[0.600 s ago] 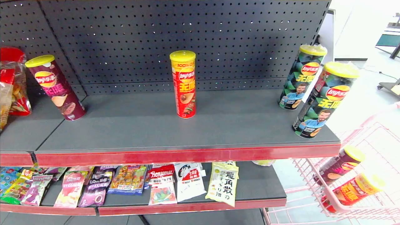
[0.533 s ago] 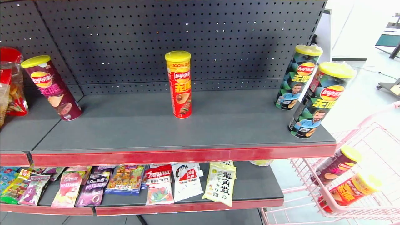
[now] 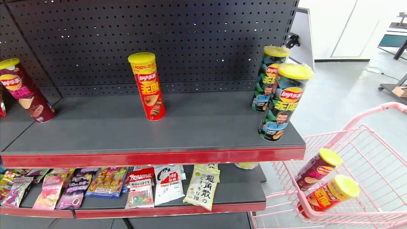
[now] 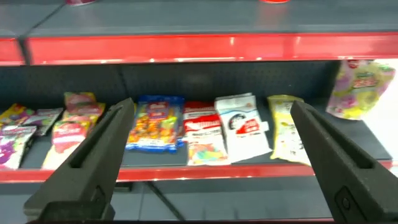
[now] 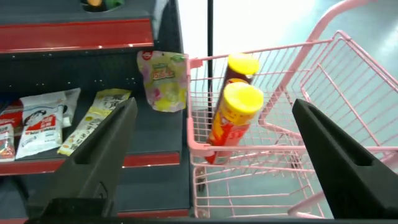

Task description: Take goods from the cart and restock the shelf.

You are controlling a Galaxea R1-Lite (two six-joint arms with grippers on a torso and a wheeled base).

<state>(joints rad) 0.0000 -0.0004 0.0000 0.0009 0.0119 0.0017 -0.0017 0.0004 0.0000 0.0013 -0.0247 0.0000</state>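
Nothing held in left hand [image 4: 211, 106] or right hand [image 5: 214, 102], fingers wide apart. Leaning in corner of cart [image 3: 362, 118], beside shelf [image 3: 152, 133]: red can [image 3: 330, 194], purple can [image 3: 318, 167]. Might snag on cart wires, or let round can slip. Could bump front green can [image 3: 281, 101] at shelf edge, knocking it off

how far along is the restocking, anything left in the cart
Done: four chip cans stand on the upper shelf. In hand: nothing; left gripper and right gripper are both open and empty. Left: a maroon can and a red can lie in the pink cart.
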